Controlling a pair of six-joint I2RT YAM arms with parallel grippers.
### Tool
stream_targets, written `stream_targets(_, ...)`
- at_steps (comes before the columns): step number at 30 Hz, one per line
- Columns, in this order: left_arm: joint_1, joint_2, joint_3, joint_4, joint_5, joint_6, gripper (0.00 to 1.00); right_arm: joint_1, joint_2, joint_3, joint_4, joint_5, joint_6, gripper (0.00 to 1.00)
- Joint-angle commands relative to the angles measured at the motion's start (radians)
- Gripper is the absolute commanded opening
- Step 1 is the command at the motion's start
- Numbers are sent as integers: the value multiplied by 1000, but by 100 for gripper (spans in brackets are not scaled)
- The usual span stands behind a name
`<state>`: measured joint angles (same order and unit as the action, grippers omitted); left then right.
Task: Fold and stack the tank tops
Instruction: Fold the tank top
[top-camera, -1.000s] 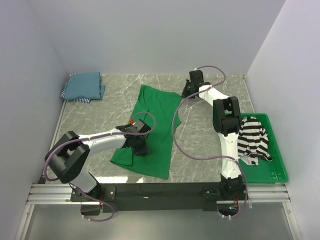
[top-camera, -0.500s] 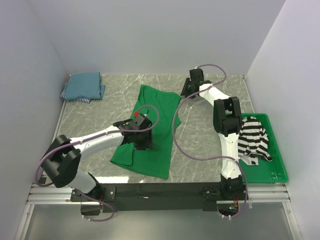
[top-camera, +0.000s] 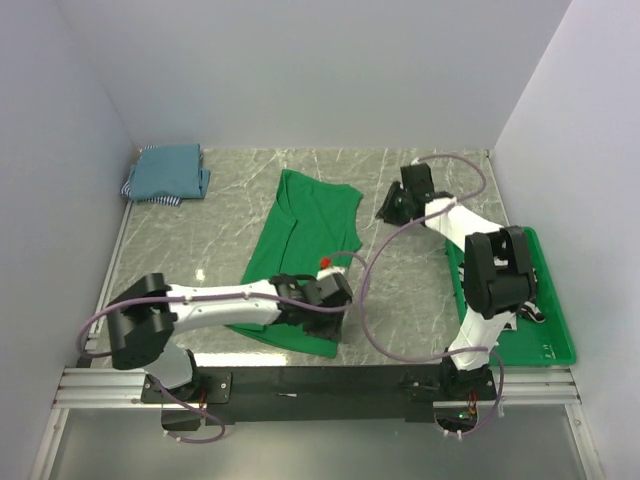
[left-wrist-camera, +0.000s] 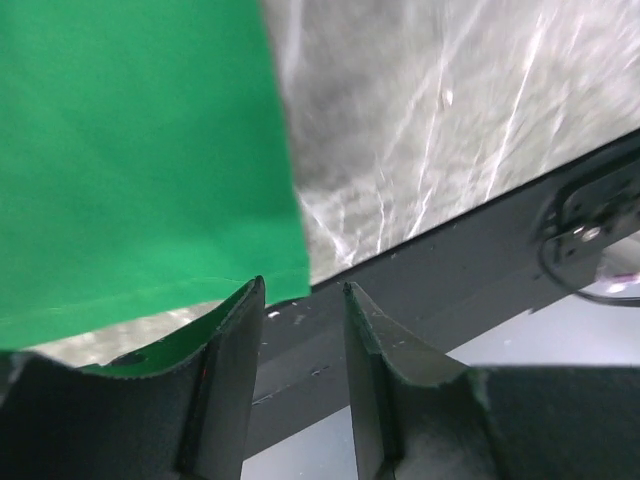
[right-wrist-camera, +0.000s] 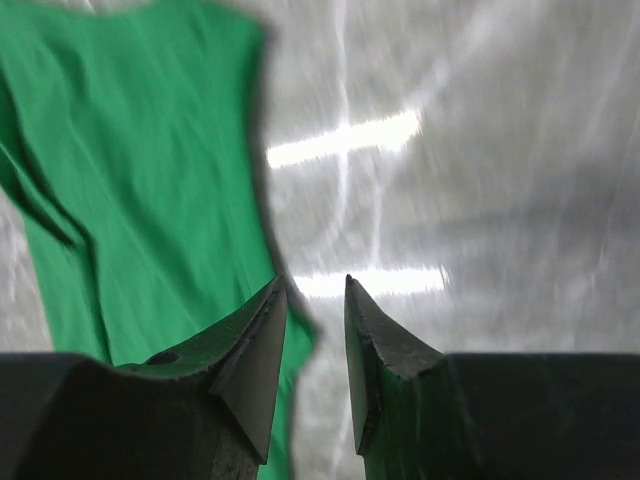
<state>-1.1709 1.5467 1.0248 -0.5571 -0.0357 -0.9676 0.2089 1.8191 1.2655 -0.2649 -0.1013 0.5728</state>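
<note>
Fabric of the green tank top (top-camera: 305, 235) lies spread flat near the centre of the marble table (top-camera: 220, 230). Its neck end points toward the far wall and its hem toward the arm bases.

The left gripper (top-camera: 338, 296) is positioned at the near right corner of the hem. In the left wrist view its two fingers (left-wrist-camera: 232, 380) stand apart, and the gap between them is empty. The hem corner lies just past the tip of the finger on the picture's left, and no fabric is clamped. Beyond the fingertips the table edge and the black frame rail (left-wrist-camera: 450, 270) are visible.

The right gripper (top-camera: 392, 208) sits over bare table, just to the right of the garment's far right shoulder. In the right wrist view its fingers (right-wrist-camera: 250, 360) are parted, bare table shows between the tips, and nothing is gripped. The garment's edge runs alongside the finger on the picture's left. That view is blurred, but the fingers are not touching the fabric.

The folded teal tank tops (top-camera: 168, 170) are stacked in the far left corner of the table, well apart from both grippers. The striped tank top (top-camera: 528, 310) lies in the green tray (top-camera: 555, 330) at the table's right edge, and the right arm covers most of it.
</note>
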Motion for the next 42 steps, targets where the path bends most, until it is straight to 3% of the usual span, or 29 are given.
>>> stream_targets(1,-73,59,69,-12,-75,-59,43,-6,-96,-160,117,-67,45,36)
stream_targets(9,-165,185,153,-76,-200,-128,46,-8,-191,-337,193,-140,68,36)
stream_targets(22,-253,314,231,-218,-358,-220,38,4,-231,-396,231,-160,78,35)
stream_targets(25,-253,325,227,-218,-360,-221,32,12,-244,-417,240,-153,78,35)
stream_targets(29,-253,285,219,-208,-381,-223,8,46,-247,-434,254,-135,72,35)
stream_targets(32,-253,227,205,-196,-389,-226,1,92,-228,-426,260,-114,70,36)
stream_targets(42,-253,125,103,-78,-326,-259,1,153,-109,-339,293,-25,108,38)
